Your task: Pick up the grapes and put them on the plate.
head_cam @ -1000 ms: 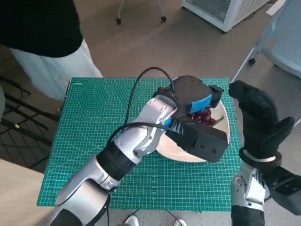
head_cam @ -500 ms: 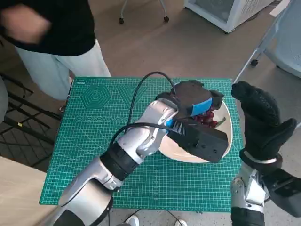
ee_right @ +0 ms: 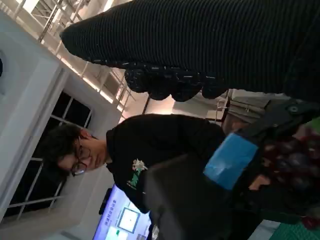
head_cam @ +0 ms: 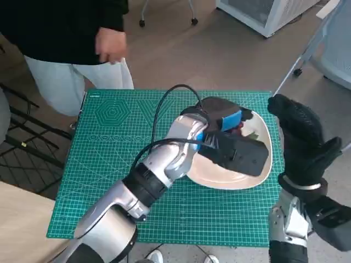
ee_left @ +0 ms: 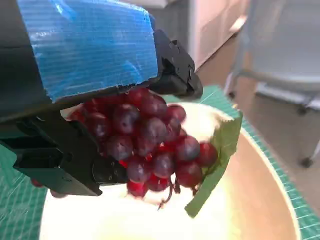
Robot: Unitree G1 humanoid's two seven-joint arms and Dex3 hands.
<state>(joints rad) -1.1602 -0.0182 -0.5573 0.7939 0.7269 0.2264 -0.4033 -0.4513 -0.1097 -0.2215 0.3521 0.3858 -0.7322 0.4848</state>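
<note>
Grapes point(ee_left: 150, 145) are right over the plate point(head_cam: 236, 178) — a dark red bunch with a green leaf hanging off one side, grasped in the left robot hand point(head_cam: 222, 118). The left wrist view shows it best: black fingers point(ee_left: 65, 165) wrap under the cluster, the blue-taped back sits above it, and the cream surface of the plate lies beneath. Whether the lowest fruit touches the plate, I cannot tell. In the head view only a sliver of red peeks out beside the blue tape, with the leaf just past it near the plate's far side.

Over on the other side, the right robot hand point(head_cam: 301, 139) stands upright beside the plate's edge, apart from it, fingers raised together and gripping nothing. The plate sits on a green cutting mat point(head_cam: 120, 142) covering the tabletop. A person point(head_cam: 60, 38) in a black top and pale trousers stands at the far left corner, one hand point(head_cam: 111, 45) hanging blurred above the mat's edge.
</note>
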